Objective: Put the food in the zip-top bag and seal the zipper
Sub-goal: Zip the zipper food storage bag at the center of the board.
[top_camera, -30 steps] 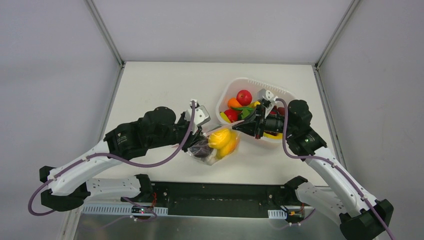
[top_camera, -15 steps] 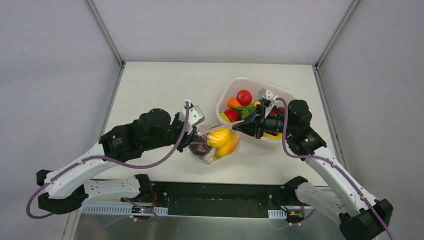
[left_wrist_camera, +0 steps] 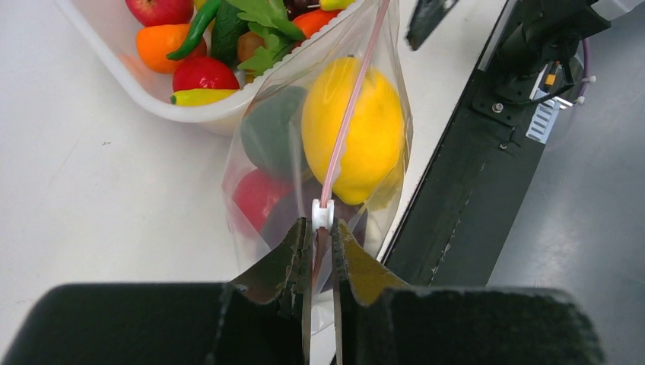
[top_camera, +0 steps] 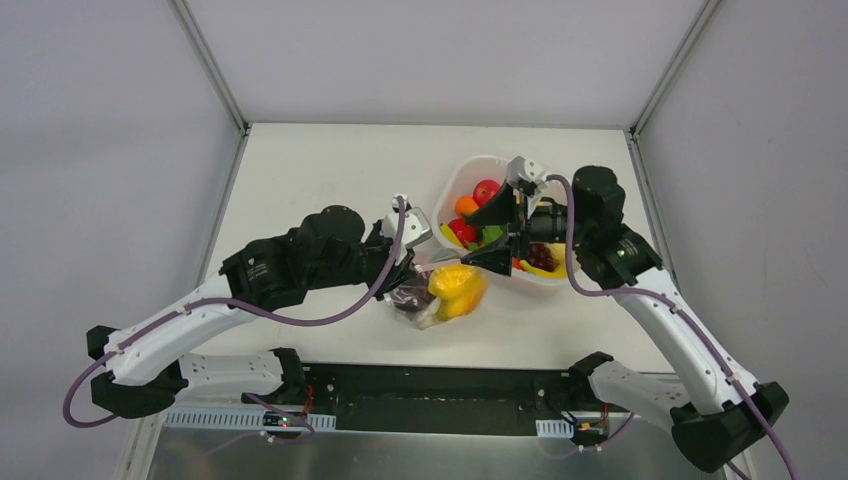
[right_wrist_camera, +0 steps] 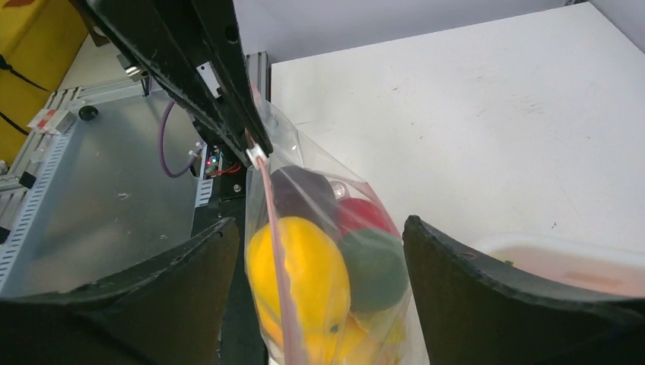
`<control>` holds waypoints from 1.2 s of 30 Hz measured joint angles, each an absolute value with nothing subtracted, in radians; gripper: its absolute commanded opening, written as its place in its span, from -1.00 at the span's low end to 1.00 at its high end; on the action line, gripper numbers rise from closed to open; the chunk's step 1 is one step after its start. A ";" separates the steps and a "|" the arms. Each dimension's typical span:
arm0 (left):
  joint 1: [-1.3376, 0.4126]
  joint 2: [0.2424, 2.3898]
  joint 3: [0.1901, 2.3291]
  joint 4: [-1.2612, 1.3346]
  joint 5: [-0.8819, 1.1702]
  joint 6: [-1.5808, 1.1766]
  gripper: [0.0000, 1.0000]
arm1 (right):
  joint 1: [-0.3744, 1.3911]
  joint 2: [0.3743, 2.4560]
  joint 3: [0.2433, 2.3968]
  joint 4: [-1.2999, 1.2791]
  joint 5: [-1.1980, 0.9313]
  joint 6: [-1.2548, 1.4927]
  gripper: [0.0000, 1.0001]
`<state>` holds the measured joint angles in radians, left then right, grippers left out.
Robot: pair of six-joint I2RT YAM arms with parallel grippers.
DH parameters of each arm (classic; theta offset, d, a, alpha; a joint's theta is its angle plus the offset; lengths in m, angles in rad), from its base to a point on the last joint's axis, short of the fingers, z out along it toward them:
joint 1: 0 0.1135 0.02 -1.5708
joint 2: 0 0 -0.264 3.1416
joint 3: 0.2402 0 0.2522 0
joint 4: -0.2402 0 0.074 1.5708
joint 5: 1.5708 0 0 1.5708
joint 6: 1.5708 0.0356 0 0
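One zip-top bag sits on the table, right beside the one white basket. Four food pieces can be counted inside it: one yellow, one green, one red, one dark purple. Left end effector is pinched together on the end of the zipper; right end effector is spread wide apart, one finger either side of the bag, gripping nothing.

White-and-black arms, purple cables
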<state>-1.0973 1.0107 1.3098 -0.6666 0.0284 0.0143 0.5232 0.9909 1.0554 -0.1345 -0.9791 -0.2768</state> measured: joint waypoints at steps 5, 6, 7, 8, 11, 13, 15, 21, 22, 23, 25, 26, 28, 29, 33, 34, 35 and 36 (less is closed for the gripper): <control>-1.097 1.026 1.316 -0.657 0.047 0.015 -1.00 | 0.569 1.094 1.158 -0.276 -0.981 -0.403 0.32; -1.097 1.026 1.316 -0.655 0.049 0.014 -1.00 | 0.583 1.111 1.166 -0.303 -0.981 -0.424 0.27; -1.097 1.026 1.316 -0.653 0.049 0.014 -1.00 | 0.596 1.126 1.171 -0.329 -0.981 -0.443 0.22; -1.097 1.026 1.316 -0.649 0.049 0.014 -1.00 | 0.609 1.139 1.174 -0.352 -0.981 -0.459 0.16; -1.097 1.026 1.316 -0.647 0.049 0.014 -1.00 | 0.645 1.159 1.174 -0.390 -0.979 -0.487 0.01; -1.097 1.026 1.316 -0.646 0.049 0.014 -1.00 | 0.668 1.164 1.174 -0.403 -0.976 -0.498 -0.14; -1.097 1.026 1.316 -0.644 0.049 0.014 -1.00 | 0.685 1.164 1.175 -0.406 -0.972 -0.505 -0.42; -1.097 1.024 1.316 -0.641 0.047 0.014 -1.00 | 0.703 1.168 1.175 -0.390 -0.959 -0.497 -0.99; -1.094 1.023 1.316 -0.640 0.044 0.014 -1.00 | 0.703 1.168 1.174 -0.379 -0.953 -0.489 -1.00; -1.091 1.021 1.316 -0.639 0.043 0.014 -1.00 | 0.703 1.167 1.170 -0.366 -0.948 -0.482 -1.00; -1.091 1.015 1.313 -0.636 0.040 0.014 -1.00 | 0.704 1.163 1.158 -0.336 -0.940 -0.472 -1.00; -1.091 1.011 1.309 -0.634 0.037 0.014 -1.00 | 0.705 1.158 1.149 -0.321 -0.934 -0.467 -1.00; -1.091 1.001 1.298 -0.629 0.022 0.014 -1.00 | 0.707 1.146 1.133 -0.299 -0.922 -0.459 -1.00; -1.091 0.992 1.289 -0.625 0.015 0.014 -1.00 | 0.708 1.139 1.124 -0.291 -0.916 -0.455 -1.00; -1.085 0.944 1.247 -0.622 -0.013 0.013 -1.00 | 0.709 1.121 1.105 -0.272 -0.888 -0.445 -1.00; -1.082 0.921 1.230 -0.624 -0.023 0.013 -1.00 | 0.709 1.118 1.099 -0.267 -0.883 -0.445 -1.00; -1.078 0.906 1.221 -0.628 -0.030 0.013 -1.00 | 0.709 1.117 1.096 -0.265 -0.879 -0.442 -1.00; -1.078 0.888 1.209 -0.630 -0.037 0.013 -1.00 | 0.709 1.116 1.093 -0.260 -0.876 -0.440 -1.00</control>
